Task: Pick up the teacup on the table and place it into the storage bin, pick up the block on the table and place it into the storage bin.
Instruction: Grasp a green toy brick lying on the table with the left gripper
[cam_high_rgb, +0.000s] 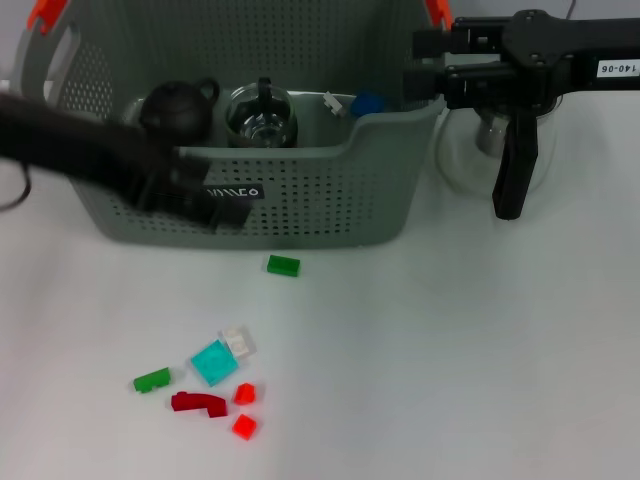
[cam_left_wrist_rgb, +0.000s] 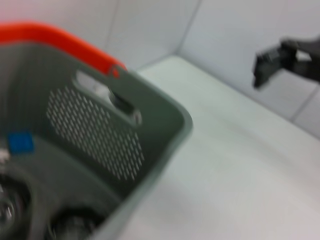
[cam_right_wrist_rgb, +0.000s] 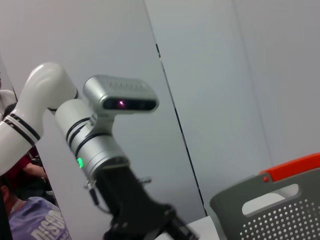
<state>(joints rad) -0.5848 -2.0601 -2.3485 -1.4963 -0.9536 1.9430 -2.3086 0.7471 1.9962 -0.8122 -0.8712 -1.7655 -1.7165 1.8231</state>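
- Nearest on the desk (cam_high_rgb: 480, 350), a loose cluster of small blocks is seen: two red cubes (cam_high_rgb: 244, 410), a dark red curved piece (cam_high_rgb: 198, 403), a green block (cam_high_rgb: 152, 380), a teal tile (cam_high_rgb: 214, 362) and a clear piece (cam_high_rgb: 238, 342).
- Farther back, just before the bin's front wall, a second green block (cam_high_rgb: 283, 265) lies alone.
- Grey perforated bin (cam_high_rgb: 330, 190) is set at the far left of the desk, with orange handle tips.
- Inside the bin, a dark teapot (cam_high_rgb: 177, 108), a glass pitcher (cam_high_rgb: 260, 115) and a blue block (cam_high_rgb: 367, 103) are seen.
- No teacup can be told apart.
- Left gripper (cam_high_rgb: 195, 195) is blurred against the bin's front wall; it is open.
- Right gripper (cam_high_rgb: 508, 195) hangs to the right of the bin, one dark finger pointing down, nothing visibly held; it is open.
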